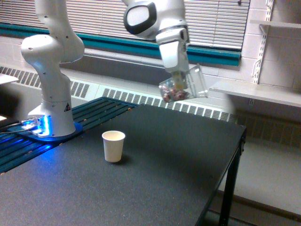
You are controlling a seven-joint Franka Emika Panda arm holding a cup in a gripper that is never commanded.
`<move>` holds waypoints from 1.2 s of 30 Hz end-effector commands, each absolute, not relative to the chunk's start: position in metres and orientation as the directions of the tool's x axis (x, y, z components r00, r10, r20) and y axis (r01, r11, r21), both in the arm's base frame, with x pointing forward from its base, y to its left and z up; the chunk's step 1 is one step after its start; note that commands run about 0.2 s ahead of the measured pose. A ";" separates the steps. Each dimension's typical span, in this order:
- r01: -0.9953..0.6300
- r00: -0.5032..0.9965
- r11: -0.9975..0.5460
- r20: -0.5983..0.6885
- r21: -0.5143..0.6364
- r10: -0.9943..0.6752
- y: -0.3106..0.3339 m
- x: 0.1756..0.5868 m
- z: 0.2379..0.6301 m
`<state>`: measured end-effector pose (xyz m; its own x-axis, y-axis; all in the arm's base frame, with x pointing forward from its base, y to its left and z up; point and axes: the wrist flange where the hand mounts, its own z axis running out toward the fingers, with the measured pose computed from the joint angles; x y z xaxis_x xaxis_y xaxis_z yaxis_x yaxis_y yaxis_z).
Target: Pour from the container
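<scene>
- one exterior view is all i have, and nearest to it i see the bare dark front of the black table (155, 188), with one table leg (229, 193) dropping down at the view's right.
- further back on that tabletop the small white paper cup (113, 146) stands upright with its mouth open, well apart from anything else.
- at the view's left, the arm's white base (51, 94) sits on a slatted platform (84, 120) with a blue glow at its foot.
- above the table's far part, up and to the view's right of the paper cup, my gripper (178, 81) hangs from the white wrist, its fingers clamped on the container (183, 88).
- the container is in the air, tipped on its side with the wide rim toward the view's right; small brownish-pink pieces (173, 94) lie bunched at its lower, narrow end.
- behind it a radiator grille (141, 100) runs along the wall, with window blinds (103, 19) above a teal sill.
- a white shelf (258, 92) juts out at the far right.
</scene>
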<state>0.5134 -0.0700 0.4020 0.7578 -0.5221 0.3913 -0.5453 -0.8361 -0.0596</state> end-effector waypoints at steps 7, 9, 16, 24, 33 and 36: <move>-0.523 0.787 -0.852 0.368 -0.028 -0.495 -0.050 0.461 0.378; -0.524 0.791 -0.851 0.360 -0.021 -0.495 -0.048 0.451 0.372; -0.517 0.812 -0.856 0.323 0.010 -0.487 -0.040 0.420 0.351; -0.518 0.817 -0.855 0.308 0.021 -0.487 -0.027 0.393 0.340; -0.518 0.827 -0.855 0.276 0.037 -0.489 -0.019 0.361 0.326; -0.520 0.831 -0.853 0.263 0.050 -0.491 -0.019 0.348 0.322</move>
